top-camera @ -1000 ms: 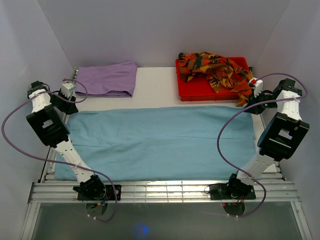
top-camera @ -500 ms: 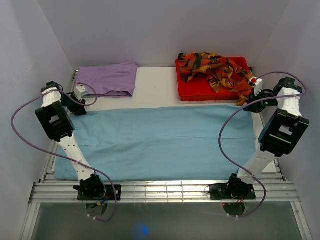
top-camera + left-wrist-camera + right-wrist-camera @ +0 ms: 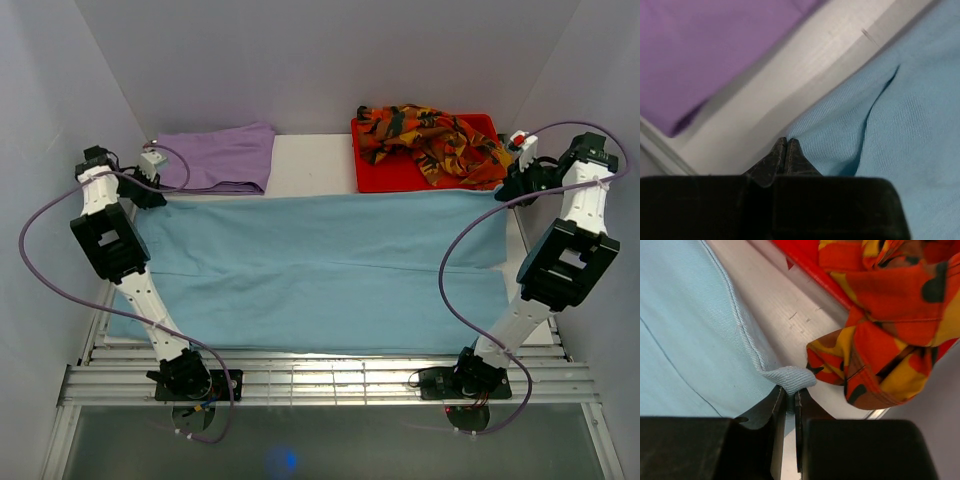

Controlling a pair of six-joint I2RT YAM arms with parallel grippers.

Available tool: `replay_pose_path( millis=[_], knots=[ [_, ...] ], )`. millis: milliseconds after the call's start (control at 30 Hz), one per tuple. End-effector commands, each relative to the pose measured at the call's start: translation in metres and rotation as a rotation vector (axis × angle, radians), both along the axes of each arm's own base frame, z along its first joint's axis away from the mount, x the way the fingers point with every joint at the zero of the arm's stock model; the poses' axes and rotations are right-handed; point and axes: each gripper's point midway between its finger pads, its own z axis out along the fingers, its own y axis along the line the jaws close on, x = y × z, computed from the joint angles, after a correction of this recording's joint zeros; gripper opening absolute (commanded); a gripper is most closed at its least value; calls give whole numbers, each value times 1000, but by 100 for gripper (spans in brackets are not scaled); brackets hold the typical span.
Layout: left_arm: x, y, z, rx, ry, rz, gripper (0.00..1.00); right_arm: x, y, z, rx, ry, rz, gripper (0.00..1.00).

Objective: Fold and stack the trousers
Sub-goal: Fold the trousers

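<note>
Blue trousers (image 3: 320, 260) — corners pinched by left tool (image 3: 786, 142), right tool (image 3: 789, 392).

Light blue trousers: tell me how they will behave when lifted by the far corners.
Probably floppy: the light blue trousers lie flat and crease beside the left fingers. They would likely sag in the middle, since only the far corners are pinched; the right fingers hold just a hem corner. The ribbed, matte weave suggests little slipping.
</note>
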Motion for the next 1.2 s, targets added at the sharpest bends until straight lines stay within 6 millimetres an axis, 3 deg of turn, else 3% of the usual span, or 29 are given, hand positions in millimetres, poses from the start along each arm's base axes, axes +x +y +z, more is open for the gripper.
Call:
replay_pose_path(
  millis=[0,133,200,333,500,533,567,600,700,767,800,833,867,900,933,1000,1033,1067,1167],
  knots=[
    [54,29,98,89,-317,114,0,23,-12,41,-20,-123,-14,8],
    [61,32,125,108,-392,132,0,35,-18,52,-32,-161,-18,8],
    [60,32,129,122,-406,128,0,36,-20,55,-38,-170,-19,8],
    [49,38,147,155,-471,151,0,23,-18,63,-44,-187,2,8],
    [7,32,184,151,-578,159,0,-13,-18,63,-73,-195,56,8],
    [-3,36,189,156,-587,166,0,-22,-18,72,-90,-217,60,8],
    [-16,34,178,142,-566,169,0,-29,-18,75,-95,-227,66,8],
    [-29,31,197,177,-615,145,0,-41,-19,76,-84,-220,62,8],
    [-74,26,197,210,-639,126,0,-75,-19,73,-146,-238,113,8],
    [-106,25,184,190,-608,122,0,-105,-11,56,-186,-227,163,8],
    [-129,13,157,141,-527,116,0,-119,-18,43,-230,-199,169,8],
    [-147,18,159,212,-559,87,0,-139,-10,22,-264,-191,227,8],
    [-160,17,148,216,-540,91,0,-155,-15,7,-309,-149,235,8],
    [-184,3,117,163,-463,93,0,-167,-14,-8,-329,-127,256,8],
    [-201,11,111,245,-483,55,0,-190,-4,-35,-322,-85,281,8],
    [-234,7,76,250,-385,50,0,-215,-11,-65,-407,-47,331,8],
    [-254,5,49,267,-343,22,0,-222,-13,-74,-451,-51,338,8],
    [-269,7,30,283,-271,24,0,-236,-14,-100,-478,-21,355,8],
    [-300,0,-22,254,-127,18,0,-244,-15,-127,-493,-1,356,8]
  ],
)
